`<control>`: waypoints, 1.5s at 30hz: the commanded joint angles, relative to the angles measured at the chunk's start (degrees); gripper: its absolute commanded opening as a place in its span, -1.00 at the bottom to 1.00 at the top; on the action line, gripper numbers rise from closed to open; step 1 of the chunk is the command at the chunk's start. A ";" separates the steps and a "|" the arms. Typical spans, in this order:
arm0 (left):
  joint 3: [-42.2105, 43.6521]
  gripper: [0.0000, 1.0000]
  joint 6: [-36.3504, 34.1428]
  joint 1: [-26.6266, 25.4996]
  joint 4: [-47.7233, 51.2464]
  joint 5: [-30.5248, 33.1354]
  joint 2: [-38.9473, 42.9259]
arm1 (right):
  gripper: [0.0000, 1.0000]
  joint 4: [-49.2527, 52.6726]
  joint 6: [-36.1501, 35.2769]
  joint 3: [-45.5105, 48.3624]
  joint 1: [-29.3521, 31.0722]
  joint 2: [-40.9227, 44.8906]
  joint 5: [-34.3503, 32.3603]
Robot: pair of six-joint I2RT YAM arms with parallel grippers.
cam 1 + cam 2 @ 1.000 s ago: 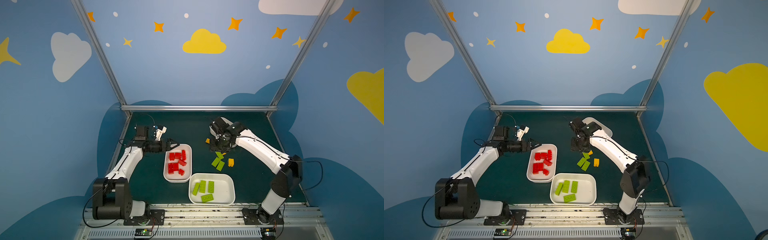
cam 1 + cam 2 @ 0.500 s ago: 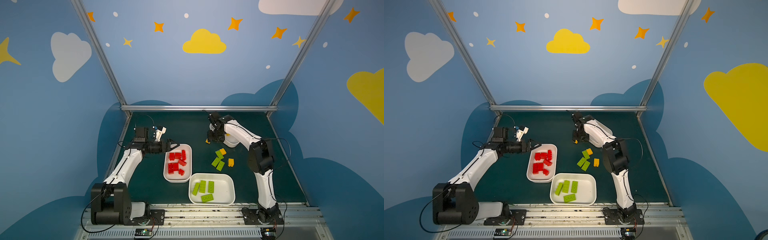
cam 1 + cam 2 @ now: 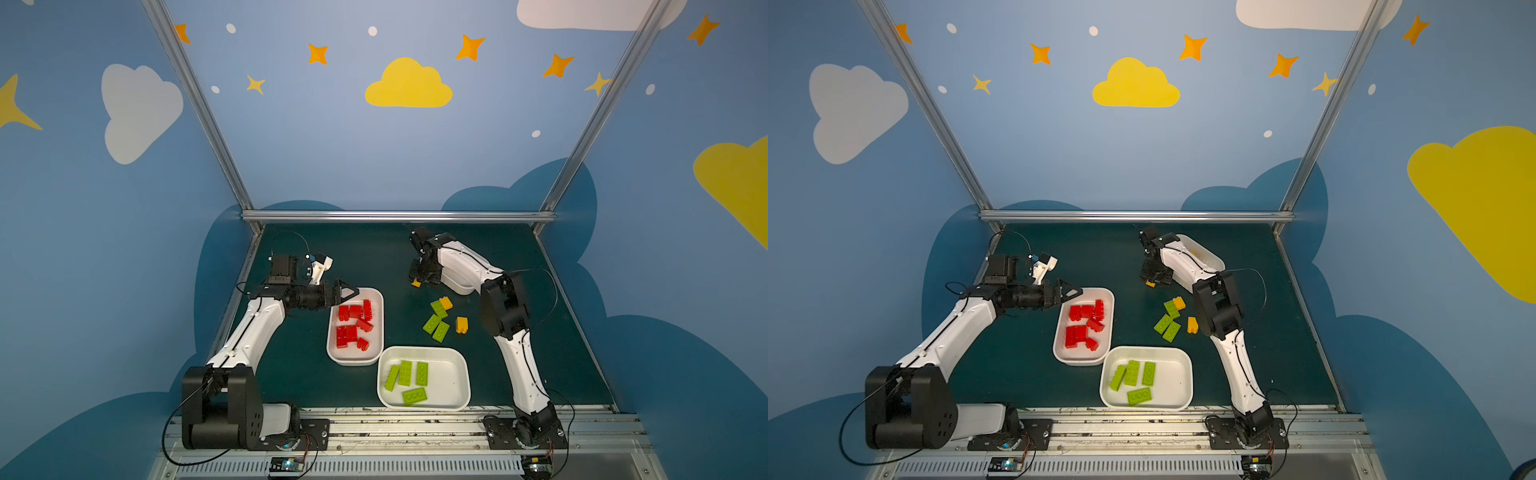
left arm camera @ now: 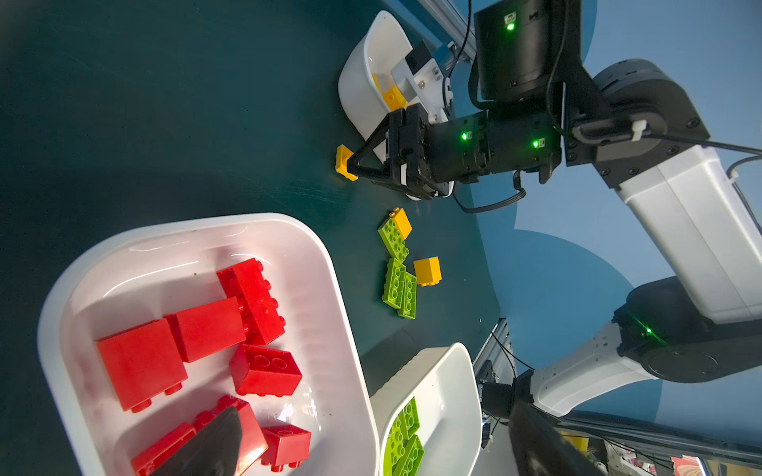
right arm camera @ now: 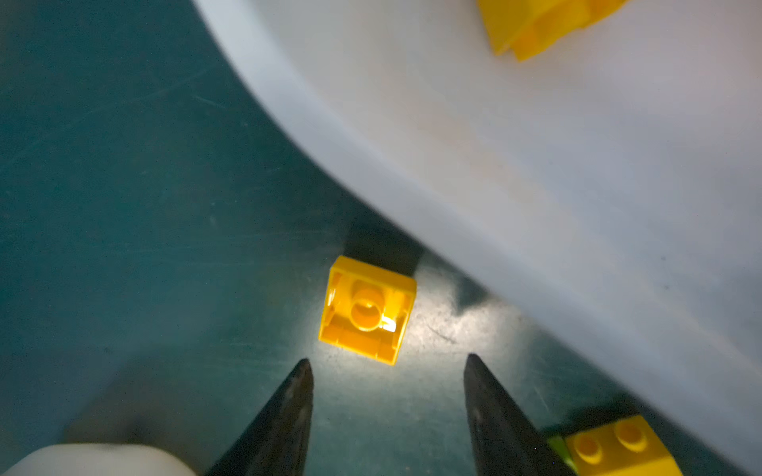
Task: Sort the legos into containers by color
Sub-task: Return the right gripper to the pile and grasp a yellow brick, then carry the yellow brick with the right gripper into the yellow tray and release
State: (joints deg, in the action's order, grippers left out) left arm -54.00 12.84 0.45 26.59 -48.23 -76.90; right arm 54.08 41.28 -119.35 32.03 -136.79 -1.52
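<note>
- My right gripper [image 5: 387, 362] is spread and empty. The small yellow square plastic brick [image 5: 367, 309] lies hollow-side-up on the green mat [image 5: 123, 165] ahead of my tips, just beside the white plastic tub [image 5: 536, 144] of yellows, its likely destination.
- My left gripper [image 3: 348, 291], spread and empty, hovers at the red-filled white tub [image 3: 330, 345].
</note>
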 commanded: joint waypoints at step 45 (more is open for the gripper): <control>-1.72 0.99 0.54 0.28 -1.87 -2.90 -0.42 | -0.58 3.20 -23.07 2.10 -4.36 15.35 -9.39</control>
State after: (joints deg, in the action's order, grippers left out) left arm -54.24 12.03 0.84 26.46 -49.19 -76.93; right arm 59.33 23.09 -119.11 30.57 -123.98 -12.32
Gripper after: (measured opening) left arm 0.994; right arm 0.312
